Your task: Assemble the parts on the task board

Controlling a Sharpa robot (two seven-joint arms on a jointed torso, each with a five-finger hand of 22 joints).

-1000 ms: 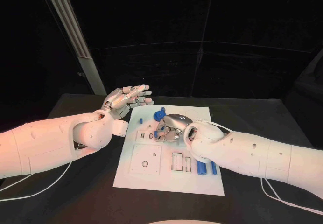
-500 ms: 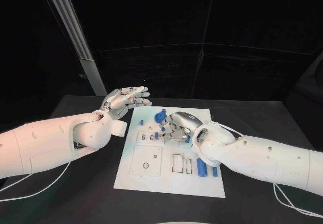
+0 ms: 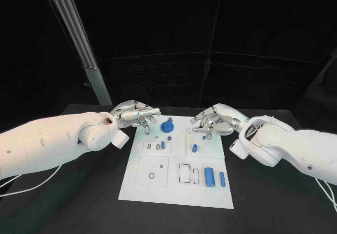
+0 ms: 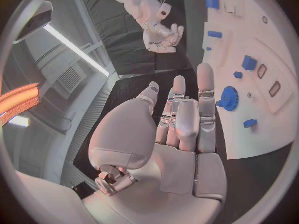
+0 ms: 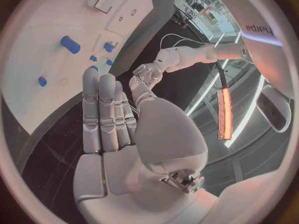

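Observation:
The white task board (image 3: pixel 176 195) lies in the middle of the black table. A blue gear (image 3: pixel 167 126) stands near its far edge, with small blue parts (image 3: pixel 162 144) just in front of it. A blue cylinder (image 3: pixel 208 176) and a thin blue bar (image 3: pixel 222 179) lie at the board's right side. My left hand (image 3: pixel 135 116) hovers at the far left corner, fingers apart, holding nothing. My right hand (image 3: pixel 213 122) hovers over the far right edge, also empty. In the left wrist view the extended fingers (image 4: pixel 206 99) reach beside the gear (image 4: pixel 229 97). In the right wrist view the straight fingers (image 5: pixel 102 109) hold nothing.
A grey upright post (image 3: pixel 84 58) stands behind the table at the left. Bare black table surrounds the board (image 4: pixel 274 55) on all sides. Several empty slots (image 3: pixel 184 173) sit in the board's near half.
My right hand has lifted off the parts in the board's middle and drawn back to the far right edge. The left hand has edged closer to the board's far left corner.

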